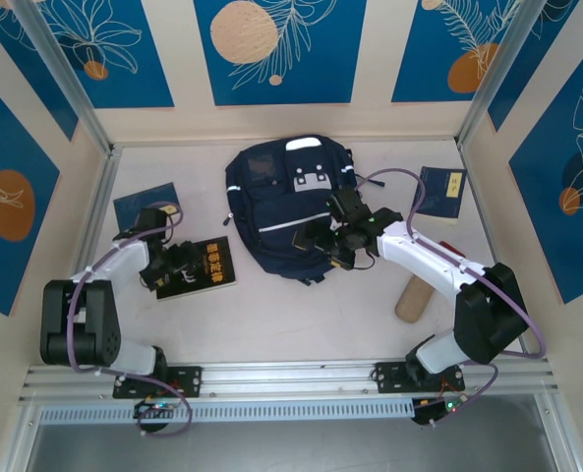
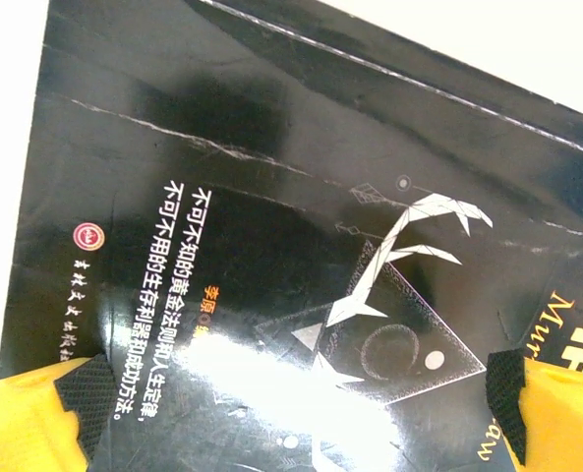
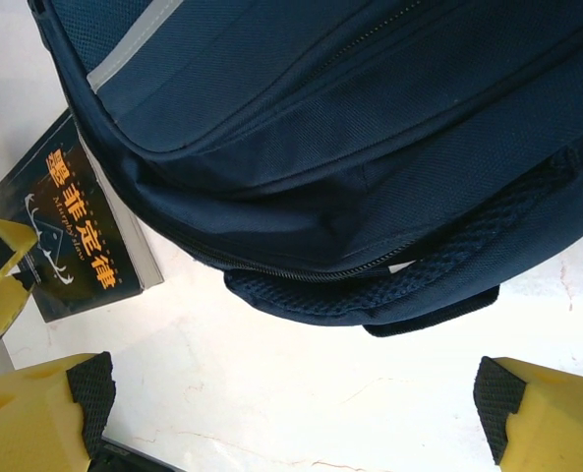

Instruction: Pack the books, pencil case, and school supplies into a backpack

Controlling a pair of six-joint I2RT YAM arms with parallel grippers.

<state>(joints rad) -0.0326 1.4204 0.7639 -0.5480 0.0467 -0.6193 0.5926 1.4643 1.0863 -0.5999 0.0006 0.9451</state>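
The backpack [image 1: 281, 197] lies flat at the far middle of the desk [image 1: 301, 324]. The left claw [image 1: 181, 269] hangs spread wide and empty right over a black book [image 1: 212, 264] with gold lettering, just left of the bag. The right claw [image 1: 322, 244] is also spread and grasping nothing, poised at the bag's near edge by its handle [image 3: 438, 285]. A navy book [image 1: 145, 205] lies far left and another navy book [image 1: 440, 194] far right. A tan cylinder [image 1: 412, 298] sits near right
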